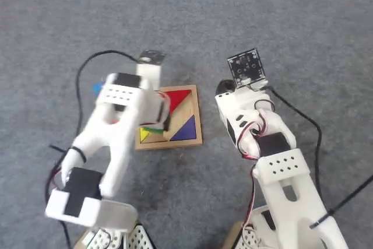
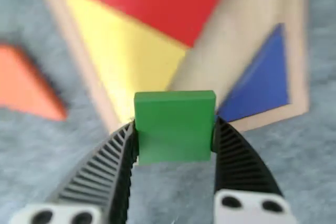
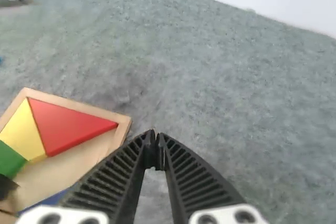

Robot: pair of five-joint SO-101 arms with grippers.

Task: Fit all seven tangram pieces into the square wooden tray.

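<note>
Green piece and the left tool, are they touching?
Touching. The left wrist view shows the green piece squeezed between the fingers of the left tool, its two sides flush against them with no gap.

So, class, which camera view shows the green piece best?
Left wrist view: the green piece sits large, centred in the left gripper. High view shows a sliver beneath the arm; right wrist view, a corner.

Closed right hand (image 3: pixel 156 144) near the wooden tray (image 3: pixel 124 128) corner
</note>
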